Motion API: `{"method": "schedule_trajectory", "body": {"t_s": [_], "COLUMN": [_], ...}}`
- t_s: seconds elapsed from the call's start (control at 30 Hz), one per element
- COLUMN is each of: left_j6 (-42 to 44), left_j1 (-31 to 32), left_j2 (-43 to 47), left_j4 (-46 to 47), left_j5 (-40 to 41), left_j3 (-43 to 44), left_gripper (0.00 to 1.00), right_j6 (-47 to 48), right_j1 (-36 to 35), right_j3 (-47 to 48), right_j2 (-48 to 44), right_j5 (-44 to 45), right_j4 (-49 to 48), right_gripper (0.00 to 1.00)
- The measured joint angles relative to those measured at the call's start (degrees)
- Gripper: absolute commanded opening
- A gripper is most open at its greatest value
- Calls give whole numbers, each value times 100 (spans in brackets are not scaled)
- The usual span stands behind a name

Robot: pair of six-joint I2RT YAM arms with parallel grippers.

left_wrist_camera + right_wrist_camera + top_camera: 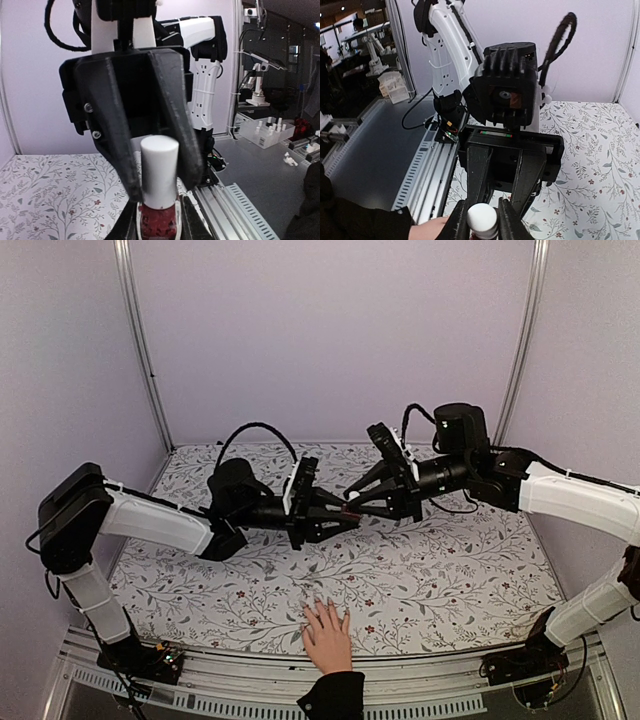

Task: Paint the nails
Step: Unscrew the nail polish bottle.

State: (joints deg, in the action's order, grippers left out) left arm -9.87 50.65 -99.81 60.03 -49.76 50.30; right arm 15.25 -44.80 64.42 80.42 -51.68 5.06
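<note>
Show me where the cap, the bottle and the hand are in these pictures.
cap (159, 167): left wrist view, on the middle of its white side.
bottle (159, 222): left wrist view, on the dark-red glass body.
hand (328, 640): top view, on the back of the hand.

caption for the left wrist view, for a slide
The left gripper holds a dark-red bottle while the right gripper opens around its white cap, above the floral table.
</note>
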Motion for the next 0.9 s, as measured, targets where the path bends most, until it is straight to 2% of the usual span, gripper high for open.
{"method": "schedule_trajectory", "body": {"t_s": [0.03,0.1,0.2,0.4,0.6,0.77,0.9], "left_j6": [101,271,428,560,627,750,844], "left_j1": [4,28,72,79,85,168,286], "left_j2": [57,173,289,317,317,293,238], "left_j4": [-24,-26,-26,-133,-417,-785,-916], "left_j5": [140,439,876,2015,3060,3834,4291], "left_j3": [-11,-52,-111,-155,-149,-37,92], "left_gripper": [0,0,0,0,0,0,0], "right_j6": [-120,-348,-595,-1086,-1685,-2041,-2208], "right_j1": [26,59,96,105,107,109,109], "right_j3": [0,-9,-85,-131,-101,52,219], "right_j2": [-4,-9,-81,-208,-192,-81,116], "right_j5": [13,107,317,1025,2192,2959,3211], "right_j4": [-76,-264,-529,-896,-925,-892,-876], "right_gripper": [52,63,70,74,74,71,67]}}
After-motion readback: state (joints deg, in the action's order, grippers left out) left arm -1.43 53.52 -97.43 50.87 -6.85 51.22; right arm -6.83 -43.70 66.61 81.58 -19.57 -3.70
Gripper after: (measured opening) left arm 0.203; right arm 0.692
